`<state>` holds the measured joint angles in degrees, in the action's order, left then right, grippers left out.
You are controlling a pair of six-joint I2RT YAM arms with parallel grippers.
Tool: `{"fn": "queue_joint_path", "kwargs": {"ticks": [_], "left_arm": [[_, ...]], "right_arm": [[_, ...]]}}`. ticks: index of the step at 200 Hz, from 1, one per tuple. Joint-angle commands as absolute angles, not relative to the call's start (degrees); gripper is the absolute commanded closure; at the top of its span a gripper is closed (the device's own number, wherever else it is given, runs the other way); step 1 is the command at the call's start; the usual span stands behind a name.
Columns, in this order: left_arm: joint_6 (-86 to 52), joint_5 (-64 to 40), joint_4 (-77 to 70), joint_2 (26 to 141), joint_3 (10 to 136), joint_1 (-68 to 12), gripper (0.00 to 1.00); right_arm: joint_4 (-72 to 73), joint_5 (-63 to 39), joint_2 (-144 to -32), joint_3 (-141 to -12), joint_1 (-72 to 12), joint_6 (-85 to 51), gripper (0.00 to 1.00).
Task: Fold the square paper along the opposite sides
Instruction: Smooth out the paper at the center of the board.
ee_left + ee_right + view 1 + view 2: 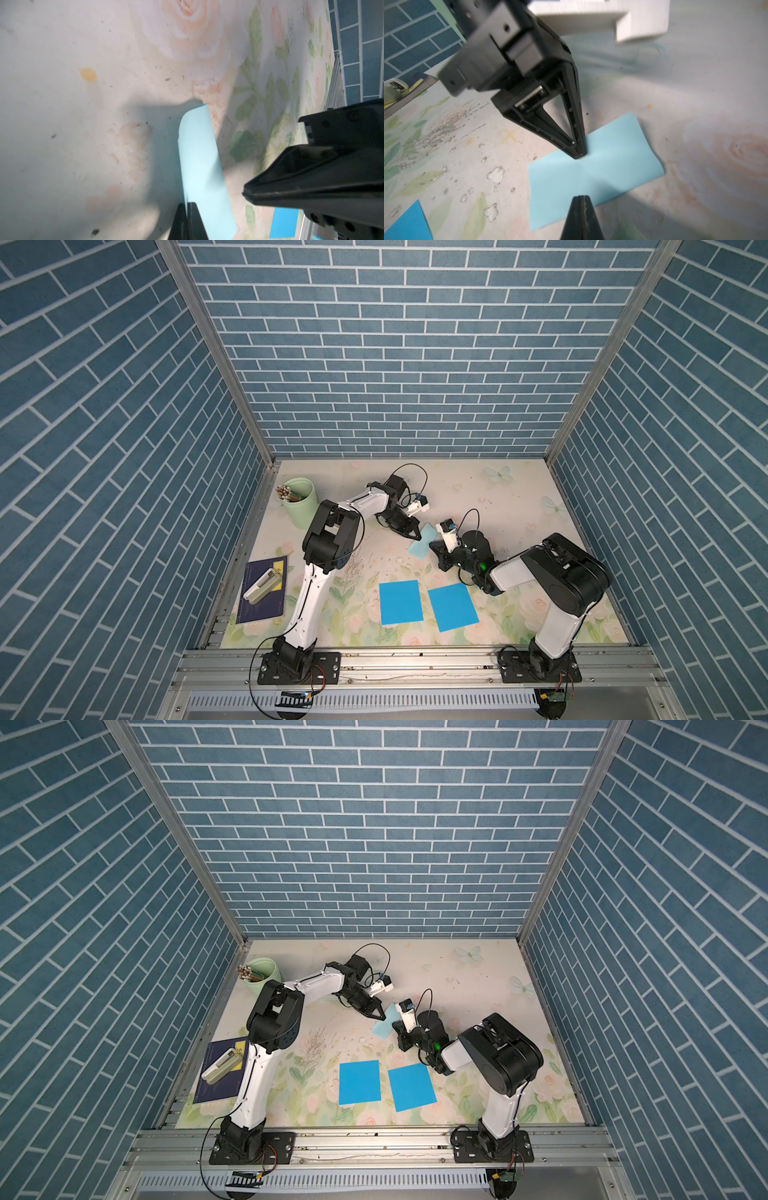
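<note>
Paper status came first. "Where did it sit?" the reviewer asked.

"Mid-table," the annotator said. "The folded paper (424, 546) was pale blue, doubled over into a rectangle. It lay on the floral table (478, 497) between the two arms, and one short end curled up a bit."

"Grippers?"

"The left gripper (579, 155) had its jaws closed, tip down on one long edge of the paper. He couldn't tell whether it pinched that edge or only pressed on it. The right gripper (580, 200) was closed as well, tip at the opposite long edge, with nothing seen between its jaws. Contact there was unclear. The two tips faced each other across the paper, near but apart."

"Anything else on the table?"

"Two bright blue sheets (401, 602) (453, 607) lay flat and side by side, nearer the arm bases and well apart from both grippers. A green cup (300, 506) holding pencils (284, 492) stood at the far left. A dark book (262, 605) lay near the left edge with a pale stapler-like thing (262, 584) on top."
</note>
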<state>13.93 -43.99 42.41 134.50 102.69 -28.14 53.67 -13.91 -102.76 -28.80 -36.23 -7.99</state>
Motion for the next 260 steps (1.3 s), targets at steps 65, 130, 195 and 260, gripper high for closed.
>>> {"fn": "queue_joint_path", "kwargs": {"ticks": [65,130,195,260], "left_arm": [[16.27,-41.46,43.1,137.17,103.66,-28.12,1.0],[16.51,-41.06,43.07,137.94,104.26,-27.52,1.0],[16.52,-41.0,41.93,136.76,102.64,-27.15,1.0],[16.44,-40.74,41.22,135.92,101.81,-27.16,1.0]], "right_arm": [[56.6,-13.21,-110.22,-33.85,-37.77,-2.1,1.0],[54.41,-11.44,-111.06,-30.53,-40.62,-3.42,1.0],[53.17,-10.03,-111.36,-28.01,-43.05,-4.04,1.0],[50.81,-9.17,-109.97,-26.75,-45.2,-3.54,1.0]]}}
